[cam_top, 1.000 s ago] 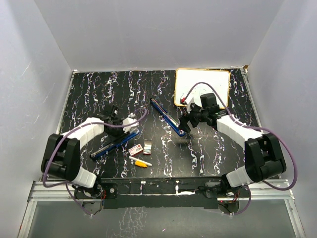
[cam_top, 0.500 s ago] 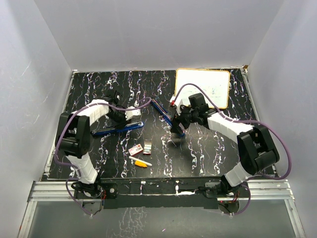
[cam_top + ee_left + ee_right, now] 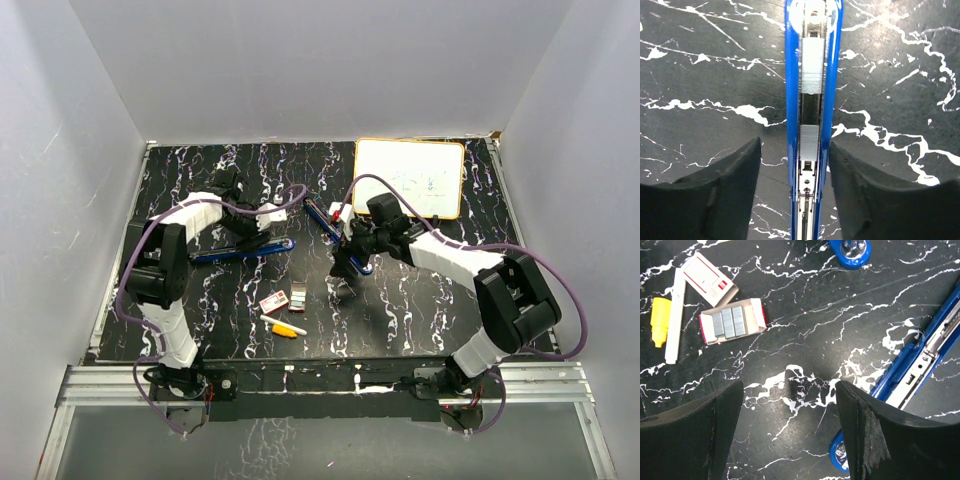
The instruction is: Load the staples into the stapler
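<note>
Two staple strips point(image 3: 813, 65) lie in the open stapler point(image 3: 790, 75) channel (more sit in the box point(image 3: 732, 322)), so closing is left; the jaws of the left gripper point(image 3: 796, 150) and right gripper point(image 3: 790, 390) stand apart, empty.

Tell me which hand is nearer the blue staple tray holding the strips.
Left. The left hand straddles the blue staple tray, a finger on each side; the right hand hovers apart, beside another blue stapler part.
</note>
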Robot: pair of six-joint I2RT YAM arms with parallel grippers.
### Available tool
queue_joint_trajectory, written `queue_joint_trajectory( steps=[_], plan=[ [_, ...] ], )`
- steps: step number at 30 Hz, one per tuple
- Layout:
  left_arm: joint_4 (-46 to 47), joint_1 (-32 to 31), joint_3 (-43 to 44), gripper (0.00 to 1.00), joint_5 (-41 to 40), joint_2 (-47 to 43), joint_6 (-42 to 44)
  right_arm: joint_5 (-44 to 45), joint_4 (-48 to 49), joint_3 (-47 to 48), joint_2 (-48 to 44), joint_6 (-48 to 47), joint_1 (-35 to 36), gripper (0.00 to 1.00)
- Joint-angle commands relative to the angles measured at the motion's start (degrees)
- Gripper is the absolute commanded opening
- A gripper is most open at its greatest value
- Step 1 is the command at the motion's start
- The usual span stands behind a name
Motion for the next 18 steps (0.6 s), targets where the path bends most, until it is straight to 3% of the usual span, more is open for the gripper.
queue_joint_trajectory(
  steps=[1,5,12,18],
  plan=[
    [1.5,2.2,-1.7,0.6,7.6,-5.5,-4.9,-3.5,5.5,-0.2,-0.5,2.1,1.4,0.76],
    [3.8,6.4,-4.4,0.65,11.8,-11.6,-11.3,-3.7,7.1,0.3,1.7,2.4,5.1,0.74],
    [15.2,17.7,-8.8,0.65,13.8,-21.7,-34.3,-0.5,6.9,5.4,8.2,0.5,12.7,0.6],
    [16.9,19.5,-9.8,0.65,12.7,-25.2,-38.1,1.3,4.5,10.2,13.7,-1.1,15.9,0.5]
  ],
)
